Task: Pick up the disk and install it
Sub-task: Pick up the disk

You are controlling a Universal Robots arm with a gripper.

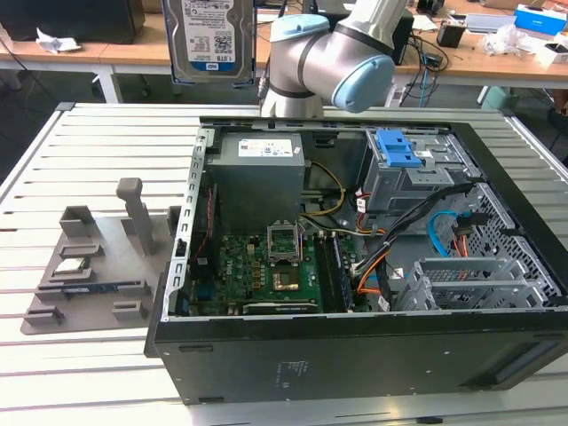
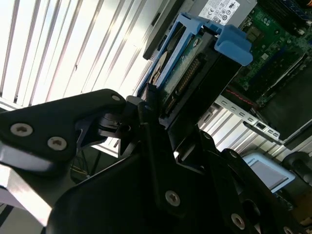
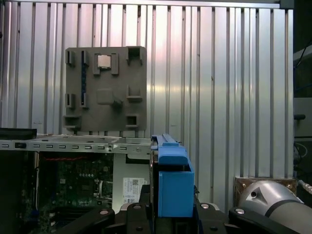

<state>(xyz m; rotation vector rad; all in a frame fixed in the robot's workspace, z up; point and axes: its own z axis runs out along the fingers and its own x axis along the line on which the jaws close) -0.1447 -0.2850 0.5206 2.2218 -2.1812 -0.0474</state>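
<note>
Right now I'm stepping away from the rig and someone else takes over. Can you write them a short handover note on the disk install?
Tool: shut on the disk, gripping it by the end opposite its blue tab.
Disk: held upright in the air, clear of the open computer case, on the exterior view's left of the arm.
Done: the disk is picked up.
Left: the install. The disk is not yet inside the case. The drive cage sits at the case's near corner on the exterior view's right.
</note>
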